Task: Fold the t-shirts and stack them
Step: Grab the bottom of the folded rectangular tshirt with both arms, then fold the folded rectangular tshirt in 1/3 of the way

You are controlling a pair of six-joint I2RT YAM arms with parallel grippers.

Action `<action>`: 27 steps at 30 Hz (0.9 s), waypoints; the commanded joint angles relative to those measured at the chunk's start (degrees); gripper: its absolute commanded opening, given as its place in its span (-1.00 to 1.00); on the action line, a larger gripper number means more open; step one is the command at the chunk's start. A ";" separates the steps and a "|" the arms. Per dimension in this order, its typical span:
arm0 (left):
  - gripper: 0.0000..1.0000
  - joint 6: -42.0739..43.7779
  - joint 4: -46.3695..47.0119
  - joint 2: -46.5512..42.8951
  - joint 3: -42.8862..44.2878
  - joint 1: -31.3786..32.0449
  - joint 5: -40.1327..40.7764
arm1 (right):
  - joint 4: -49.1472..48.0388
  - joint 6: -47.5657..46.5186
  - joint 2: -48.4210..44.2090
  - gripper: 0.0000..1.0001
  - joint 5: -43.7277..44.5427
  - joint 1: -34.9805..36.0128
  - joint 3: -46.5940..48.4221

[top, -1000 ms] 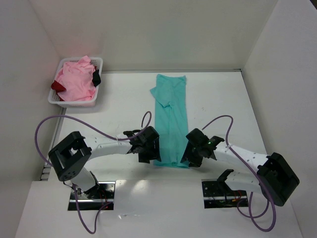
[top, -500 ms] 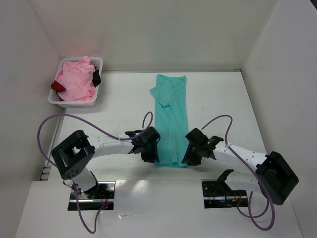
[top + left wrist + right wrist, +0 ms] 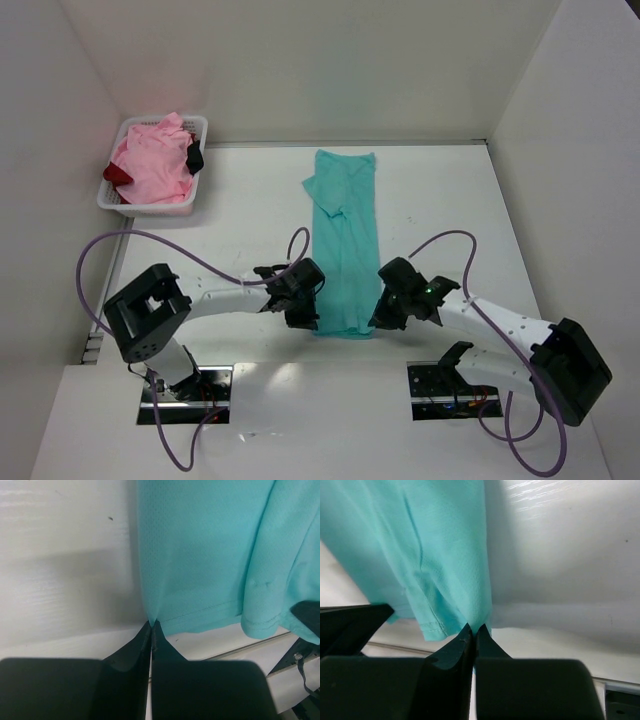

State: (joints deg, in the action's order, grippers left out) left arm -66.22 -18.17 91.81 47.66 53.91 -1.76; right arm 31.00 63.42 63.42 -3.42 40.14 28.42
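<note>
Bench [image 3: 450, 200]: white, matte, closed in by white panels at the top, left and right of the frame. A few small dark specks mark the surface right of centre.

Teal t-shirt [image 3: 345, 250]: lies directly on the bench at centre frame. It is folded into a long narrow strip running from upper centre to lower centre, and one sleeve juts out on its left side near the top. The cloth is mostly flat. In the wrist views the two lower hem corners are drawn up into points.

White lattice basket [image 3: 140, 208]: upper left of frame, at the bench's far corner, well apart from the shirt.

Two metal plates, lower left [image 3: 215, 385] and lower right [image 3: 430, 385], sit along the near edge.
</note>
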 commanded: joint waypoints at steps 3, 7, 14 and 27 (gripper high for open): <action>-1.00 0.38 -3.36 -4.35 -0.02 1.29 0.09 | 1.69 0.39 -4.96 -0.99 -0.53 0.55 -0.56; -1.00 1.00 -7.29 -10.58 1.73 1.81 -1.05 | 4.32 -1.10 -5.50 -0.99 -2.20 0.55 3.82; -1.00 4.86 -11.62 -16.05 10.07 1.81 3.08 | 6.26 -6.55 -0.32 -0.99 0.69 0.55 16.64; -1.00 15.58 -11.18 -9.29 18.87 -12.85 2.82 | 2.93 -22.62 11.37 -0.99 4.39 -17.02 30.90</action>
State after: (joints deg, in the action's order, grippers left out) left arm -55.09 -29.02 81.19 63.90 44.36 1.08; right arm 36.34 46.85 72.73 -1.21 25.54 55.27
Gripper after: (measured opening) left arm 0.008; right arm 0.015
